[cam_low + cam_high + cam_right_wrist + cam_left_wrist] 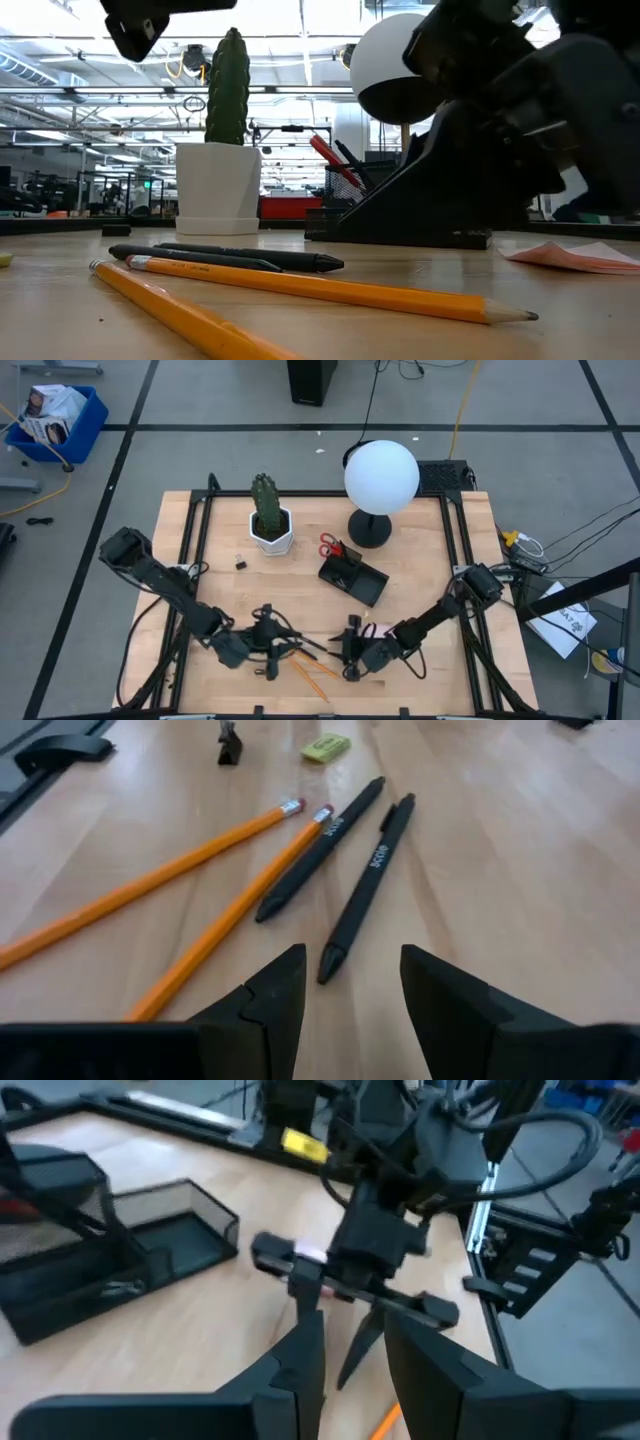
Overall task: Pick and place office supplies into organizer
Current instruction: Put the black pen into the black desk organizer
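Two black pens [368, 875] and two orange pencils [230, 915] lie flat on the table near its near edge, between my grippers. My right gripper [350, 970] is open and low, its fingers standing either side of one pen's tip without touching it. My left gripper [355, 1355] is open and empty, facing the right gripper [335, 1315] across the pens. The black organizer [355, 578] stands mid-table with the red-handled scissors [330, 547] upright in it. The pink sticky-note pad [375, 630] lies beside the right arm. A yellow piece [325, 747] and a black clip [230, 750] lie beyond the pencils.
The white cactus pot [270, 528] and the black lamp base with its white globe [380, 480] stand behind the organizer toward the far edge. Another small black clip [240, 564] lies near the pot. Bare wood shows between the organizer and the pens.
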Robot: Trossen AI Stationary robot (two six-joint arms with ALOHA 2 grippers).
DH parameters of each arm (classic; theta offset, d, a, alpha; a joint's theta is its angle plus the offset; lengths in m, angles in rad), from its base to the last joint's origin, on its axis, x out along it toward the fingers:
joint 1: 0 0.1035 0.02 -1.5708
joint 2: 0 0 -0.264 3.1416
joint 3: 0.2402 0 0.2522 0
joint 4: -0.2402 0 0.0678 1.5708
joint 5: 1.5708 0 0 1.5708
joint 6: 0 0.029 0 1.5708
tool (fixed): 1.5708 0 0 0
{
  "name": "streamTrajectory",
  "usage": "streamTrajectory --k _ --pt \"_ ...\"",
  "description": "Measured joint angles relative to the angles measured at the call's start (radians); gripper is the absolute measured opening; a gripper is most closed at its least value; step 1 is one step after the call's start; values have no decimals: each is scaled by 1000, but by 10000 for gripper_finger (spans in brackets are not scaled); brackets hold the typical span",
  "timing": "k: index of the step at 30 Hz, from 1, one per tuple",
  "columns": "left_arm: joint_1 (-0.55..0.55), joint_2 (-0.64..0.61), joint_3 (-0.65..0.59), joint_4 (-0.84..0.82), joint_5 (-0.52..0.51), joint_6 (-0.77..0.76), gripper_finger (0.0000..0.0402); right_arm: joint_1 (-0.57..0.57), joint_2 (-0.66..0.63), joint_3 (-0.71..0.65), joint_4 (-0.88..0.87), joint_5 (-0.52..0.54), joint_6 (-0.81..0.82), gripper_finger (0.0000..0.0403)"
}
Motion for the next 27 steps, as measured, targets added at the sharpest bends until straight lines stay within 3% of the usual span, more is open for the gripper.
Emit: streamTrajectory --k 10,17,27 --pt "-42 -101 -124 158 -46 45 113 -4 74 65 6 -27 10 155" --pt "-65 -102 -126 187 -49 77 113 -16 106 135 -92 -1 35 155" --pt "-81 -102 -126 162 -28 80 113 -83 107 105 -152 -2 93 144"
